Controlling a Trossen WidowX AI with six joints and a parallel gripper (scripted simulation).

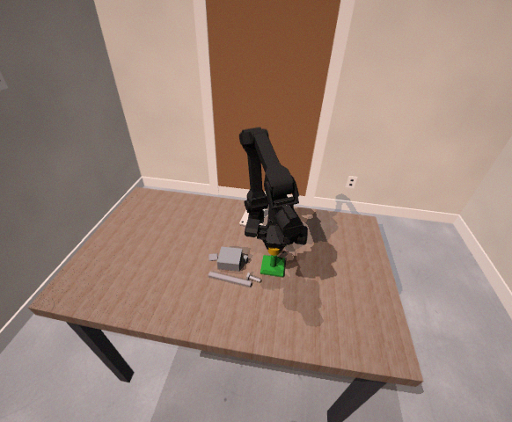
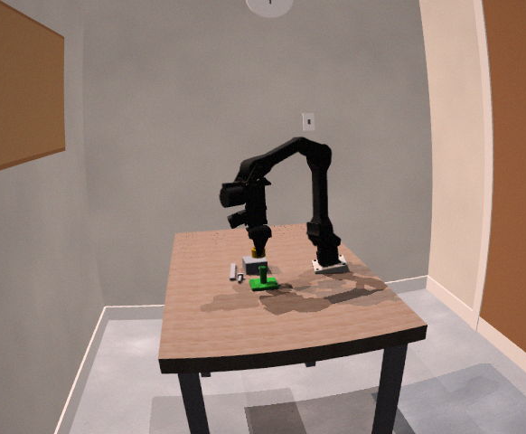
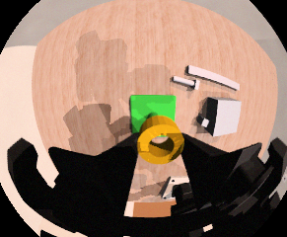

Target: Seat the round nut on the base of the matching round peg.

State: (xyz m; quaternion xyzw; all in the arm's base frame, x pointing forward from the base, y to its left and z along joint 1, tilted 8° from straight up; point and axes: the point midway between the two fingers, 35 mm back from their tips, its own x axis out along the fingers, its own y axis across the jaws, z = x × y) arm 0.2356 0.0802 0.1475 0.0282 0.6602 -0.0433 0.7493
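The gripper (image 3: pixel 162 158) is clamped on the round nut (image 3: pixel 161 142), carried above the green peg (image 1: pixel 273 260); lowering, seating and release remain.
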